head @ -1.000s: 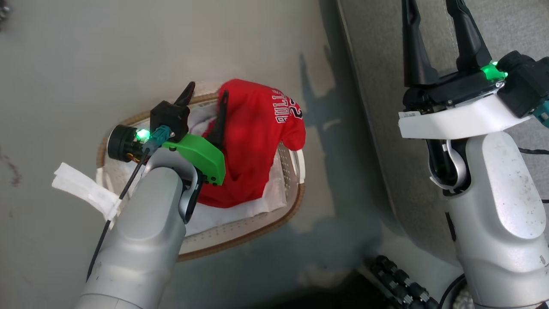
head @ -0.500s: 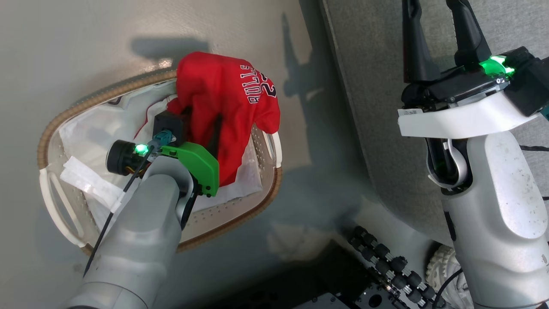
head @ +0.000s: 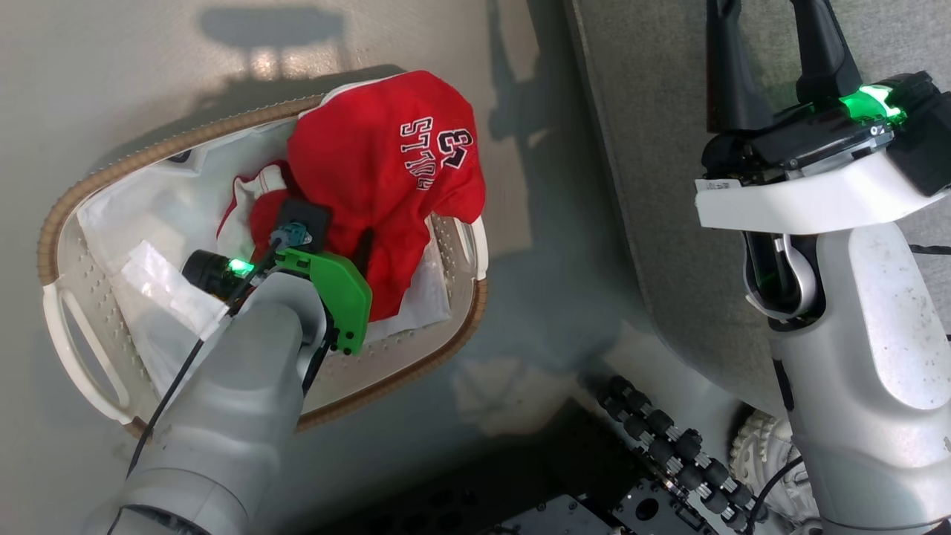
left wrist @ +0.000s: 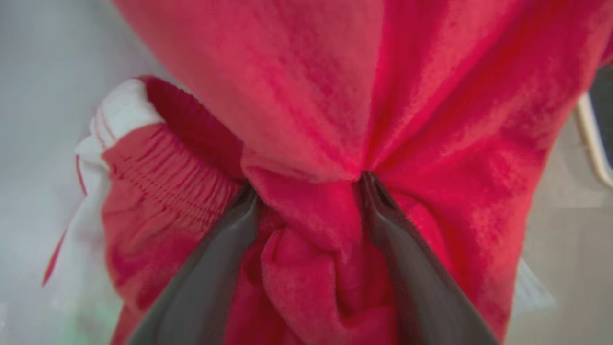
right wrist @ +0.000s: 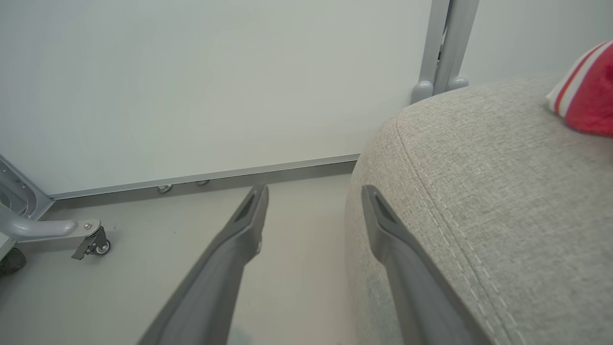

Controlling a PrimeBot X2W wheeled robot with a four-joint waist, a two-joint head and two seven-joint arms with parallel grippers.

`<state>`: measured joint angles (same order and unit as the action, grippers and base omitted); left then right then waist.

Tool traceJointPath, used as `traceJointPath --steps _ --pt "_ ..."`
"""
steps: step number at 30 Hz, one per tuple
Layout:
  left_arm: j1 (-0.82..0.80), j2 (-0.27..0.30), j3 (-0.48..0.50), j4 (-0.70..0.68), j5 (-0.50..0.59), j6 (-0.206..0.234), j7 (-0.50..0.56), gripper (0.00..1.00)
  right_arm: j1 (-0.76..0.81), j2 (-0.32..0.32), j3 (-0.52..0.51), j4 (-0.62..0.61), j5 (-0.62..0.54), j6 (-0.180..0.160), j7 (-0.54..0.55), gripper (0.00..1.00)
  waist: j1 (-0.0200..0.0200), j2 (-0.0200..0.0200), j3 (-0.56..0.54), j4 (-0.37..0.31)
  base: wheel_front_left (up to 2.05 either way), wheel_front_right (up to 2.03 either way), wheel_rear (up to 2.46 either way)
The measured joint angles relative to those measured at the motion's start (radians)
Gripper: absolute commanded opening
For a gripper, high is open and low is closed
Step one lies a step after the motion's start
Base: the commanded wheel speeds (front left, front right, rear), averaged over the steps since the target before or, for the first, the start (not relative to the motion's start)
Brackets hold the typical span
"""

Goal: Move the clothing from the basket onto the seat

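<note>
Reaching into the small oval white basket with a brown woven rim (head: 446, 351), the left gripper (left wrist: 309, 184) has its dark fingers spread wide, a fold of the soft red T-shirt with white lettering (head: 371, 163) bunched between them and draped over their tips. A red garment with white trim (left wrist: 158, 163) lies just beside it. The right gripper (head: 769, 44) hangs open over the edge of the grey fabric sofa seat (right wrist: 479, 191), where a red-and-white striped garment (right wrist: 586, 91) rests.
</note>
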<state>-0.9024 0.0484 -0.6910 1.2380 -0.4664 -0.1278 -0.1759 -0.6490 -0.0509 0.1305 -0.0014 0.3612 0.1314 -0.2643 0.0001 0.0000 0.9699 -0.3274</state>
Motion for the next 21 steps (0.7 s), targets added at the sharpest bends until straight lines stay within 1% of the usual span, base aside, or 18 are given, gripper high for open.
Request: traceJointPath --steps 4,6,7,9,12,18,21 --pt "-0.006 0.009 -0.031 0.032 0.011 0.0 0.08 1.0 -0.003 0.0 -0.001 0.0 -0.002 0.0 0.0 1.0 0.0 0.0 0.001 0.009 0.0 0.0 0.0" --pt "-0.006 0.01 -0.047 0.038 0.022 0.001 0.1 1.0 -0.003 0.001 0.0 0.002 -0.005 0.0 0.0 1.0 0.0 0.0 -0.004 0.012 0.0 0.0 0.0" --pt "-0.006 0.01 -0.051 0.039 0.027 0.002 0.105 0.6 -0.003 0.001 0.0 0.002 -0.006 0.0 0.0 1.0 0.0 0.0 -0.008 0.014 0.0 0.0 0.0" --pt "-0.004 0.009 -0.054 0.042 0.026 0.002 0.105 0.0 -0.004 0.0 -0.001 0.006 -0.009 0.0 0.0 1.0 0.0 0.0 -0.017 0.017 0.0 0.0 0.0" --pt "0.006 0.008 -0.055 0.045 0.016 0.002 0.097 0.0 -0.004 0.001 -0.002 0.013 -0.012 0.0 0.0 1.0 0.0 0.0 -0.036 0.022 0.0 0.0 0.0" --pt "0.047 0.003 -0.081 0.028 -0.009 0.001 0.042 0.0 -0.003 0.001 -0.002 0.037 -0.029 0.0 0.0 1.0 -0.0001 0.0 -0.092 0.033 0.0 0.0 0.0" --pt "0.084 0.004 -0.1 -0.01 -0.038 0.0 0.025 0.0 0.003 0.001 -0.003 0.054 -0.037 0.0 0.0 1.0 -0.0001 0.0 -0.129 0.039 0.0 0.0 0.0"
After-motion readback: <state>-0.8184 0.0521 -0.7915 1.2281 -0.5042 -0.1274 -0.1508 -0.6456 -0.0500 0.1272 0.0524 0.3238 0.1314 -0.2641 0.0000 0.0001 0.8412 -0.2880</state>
